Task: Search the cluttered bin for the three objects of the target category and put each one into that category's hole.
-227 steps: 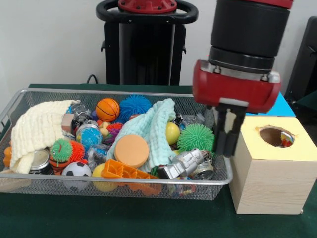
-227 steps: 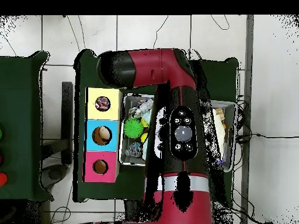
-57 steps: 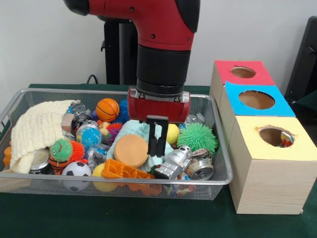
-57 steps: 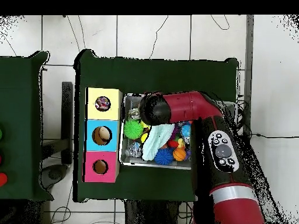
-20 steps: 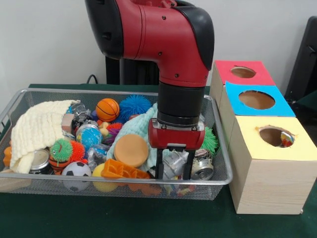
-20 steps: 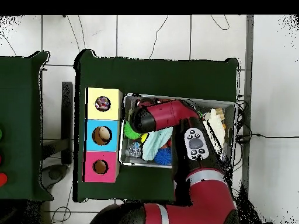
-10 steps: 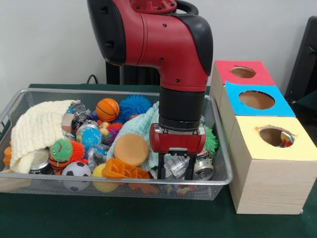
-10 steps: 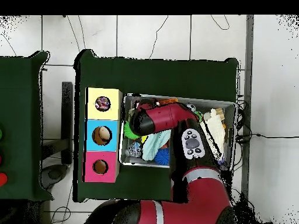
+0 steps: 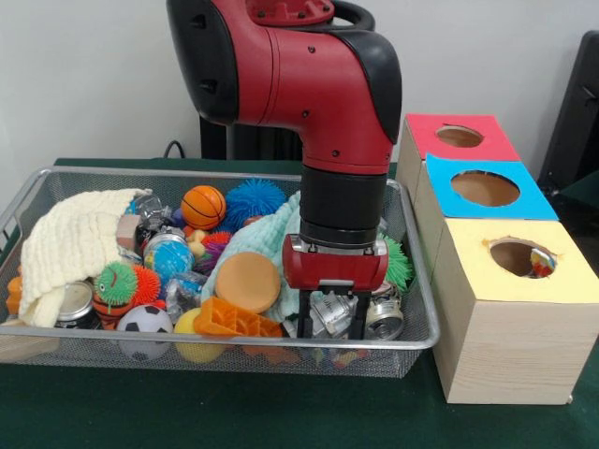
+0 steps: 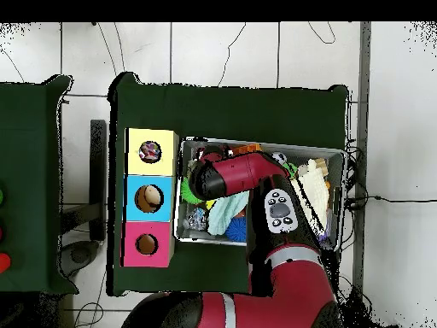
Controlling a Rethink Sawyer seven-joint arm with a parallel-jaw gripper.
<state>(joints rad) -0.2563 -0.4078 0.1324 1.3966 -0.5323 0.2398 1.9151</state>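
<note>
One wire mesh bin [image 9: 416,337] on green table [image 9: 187,412], crammed with toys and cloth. Red and black arm [image 9: 328,103] reaching straight down into bin's right-hand part, front view. Gripper [image 9: 335,318] lowered at near right corner of bin, fingers [image 9: 359,318] set either side of crumpled silver metal object [image 9: 329,313], apparently clamped on it; contact not fully clear behind mesh rim. Second silver can [image 9: 384,321] lying just beside, to the right, against bin wall. Green spiky ball [image 9: 400,265] partly hidden behind arm. Light green cloth [image 9: 267,238] draped mid-bin, orange disc [image 9: 248,282] resting on its front. Orange plastic grid piece [image 9: 234,321] at front rim, soccer ball [image 9: 145,321] to its left. Cream knitted cloth [image 9: 70,245] heaped at left end, tin can [image 9: 73,304] below it. Small basketball [image 9: 203,207] and blue spiky ball [image 9: 255,198] toward back. Three wooden boxes with round top holes, in a row right of bin: yellow-topped box [image 9: 510,323] nearest, something already inside its hole; blue-topped box [image 9: 482,192] in middle; red-topped box [image 9: 459,140] farthest. Overhead: same row, yellow [image 10: 151,151], blue [image 10: 150,198], red [image 10: 147,244], beside bin, arm covering much of bin contents.
</note>
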